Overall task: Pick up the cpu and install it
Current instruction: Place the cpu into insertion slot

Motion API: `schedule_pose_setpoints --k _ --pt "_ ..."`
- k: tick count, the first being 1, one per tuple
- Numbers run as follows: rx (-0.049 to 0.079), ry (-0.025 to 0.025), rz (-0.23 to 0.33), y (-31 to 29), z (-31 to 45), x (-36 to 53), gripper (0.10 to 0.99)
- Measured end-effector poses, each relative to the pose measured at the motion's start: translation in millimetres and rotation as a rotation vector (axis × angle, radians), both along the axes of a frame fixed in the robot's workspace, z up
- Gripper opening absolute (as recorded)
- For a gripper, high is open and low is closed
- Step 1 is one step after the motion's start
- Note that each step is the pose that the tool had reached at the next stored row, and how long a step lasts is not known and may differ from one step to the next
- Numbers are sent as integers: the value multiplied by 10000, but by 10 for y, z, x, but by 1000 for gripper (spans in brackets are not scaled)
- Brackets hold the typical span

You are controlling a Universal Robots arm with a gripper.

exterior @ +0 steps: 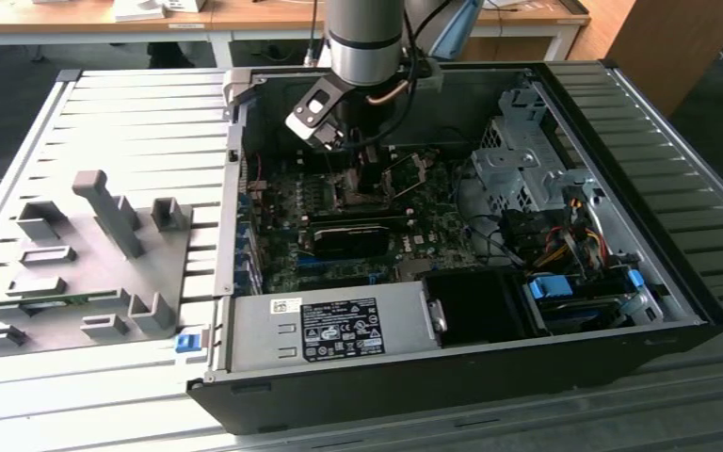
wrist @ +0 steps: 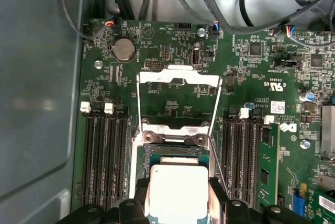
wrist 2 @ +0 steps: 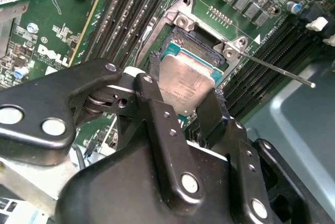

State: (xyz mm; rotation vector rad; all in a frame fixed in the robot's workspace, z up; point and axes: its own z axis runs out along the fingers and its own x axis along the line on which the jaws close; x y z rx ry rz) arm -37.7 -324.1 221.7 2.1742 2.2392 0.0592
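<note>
The cpu (wrist 2: 189, 84) sits pinched between my gripper's (wrist 2: 183, 101) two black fingers (wrist 2: 157, 124), right over the open socket (wrist 2: 194, 45) near the middle of the motherboard (wrist: 251, 82) — jaws closed against two opposite edges of the chip. It is a small flat square with a dull silver-grey lid bearing faint print, a paler rim and a thin teal-green edge beneath.

In the second wrist view it overlaps part of the socket. I cannot tell whether it touches. The thin lever (wrist 2: 277, 70) juts out to one side. The first wrist view looks straight down. There the cpu (wrist: 177, 188) lies squarely between the fingers (wrist: 219, 197), with the socket (wrist: 175, 153) showing beyond it and the metal hold-down frame (wrist: 178, 77) swung open. Memory slots (wrist: 104, 156) run along both flanks, and a green memory stick (wrist: 268, 166) stands in one.

The exterior view gives me the setting — the arm (exterior: 364, 38) reaching into the open case (exterior: 462, 377) toward its far wall. The grey tray (exterior: 86, 273) lies beside the case on the slatted table (exterior: 136, 122).
</note>
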Motion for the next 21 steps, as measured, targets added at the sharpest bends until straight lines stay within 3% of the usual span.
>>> schedule_pose_setpoints --k 21 --pt "16 0 -138 14 -152 -1 529"
